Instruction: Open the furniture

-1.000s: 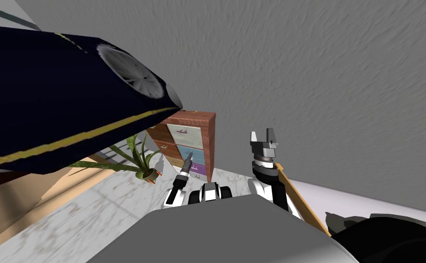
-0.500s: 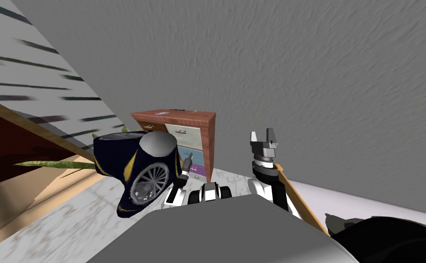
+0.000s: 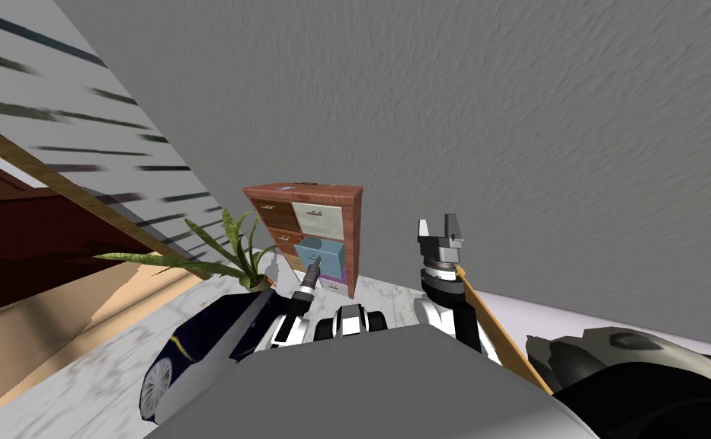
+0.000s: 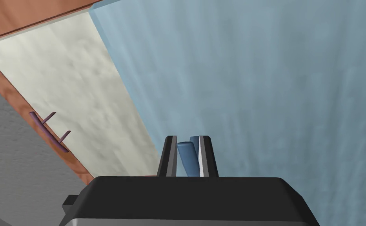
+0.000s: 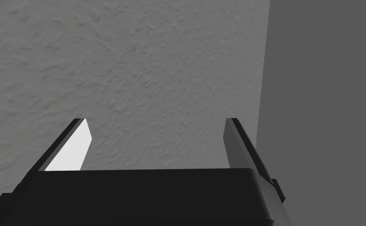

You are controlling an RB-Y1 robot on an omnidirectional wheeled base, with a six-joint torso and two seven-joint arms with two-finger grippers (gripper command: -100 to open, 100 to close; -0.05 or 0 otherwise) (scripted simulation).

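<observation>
Red-brown cabinet (image 3: 354,236), pale-blue drawer (image 3: 321,255) — blue handle (image 4: 186,155), cream drawer (image 4: 80,98)

head: from high up, looks down and forward, tipped sideways, far from the wooden dresser (image 3: 354,236) | left wrist: on left gripper (image 4: 188,137), very close to blue drawer (image 4: 256,78) front | right wrist: on right gripper (image 5: 156,119), faces grey wall (image 5: 139,59) | shared: head and left wrist both see blue drawer
</observation>
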